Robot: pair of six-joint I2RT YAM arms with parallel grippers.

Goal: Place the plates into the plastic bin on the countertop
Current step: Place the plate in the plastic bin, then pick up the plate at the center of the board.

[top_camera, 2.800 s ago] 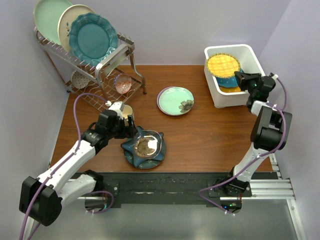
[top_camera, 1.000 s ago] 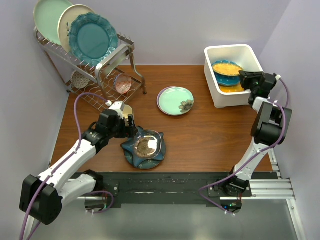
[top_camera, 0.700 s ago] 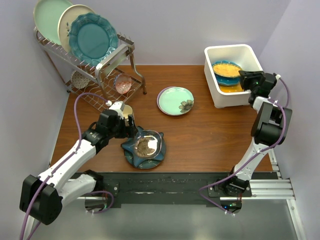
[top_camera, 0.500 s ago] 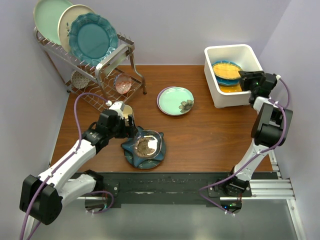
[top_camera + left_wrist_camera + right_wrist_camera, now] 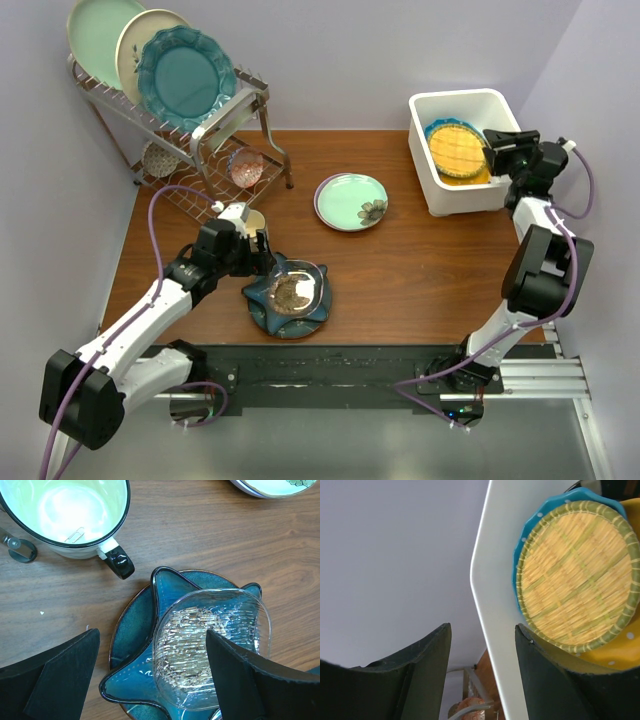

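The white plastic bin (image 5: 432, 186) stands at the back right of the countertop (image 5: 420, 270). In it a yellow lattice plate (image 5: 455, 150) lies tilted on a blue dotted plate (image 5: 525, 540) and an orange plate (image 5: 620, 650). My right gripper (image 5: 495, 148) is open and empty at the bin's right side; in the right wrist view (image 5: 482, 650) the bin's rim (image 5: 492, 605) shows between its fingers. A pale green plate (image 5: 351, 200) lies mid-table. My left gripper (image 5: 268, 258) hovers open over a dark teal star-shaped plate (image 5: 135, 630) that carries a clear glass dish (image 5: 210, 645).
A wire rack (image 5: 215, 125) at the back left holds mint, cream and teal scalloped plates upright. A cream cup with a black handle (image 5: 65, 510) stands beside the teal plate. The purple walls close in the table at the back and right.
The right gripper lowered the yellow lattice plate from nearly flat above the bin into it, let it go and drew back slightly to the right. The left arm has not moved.
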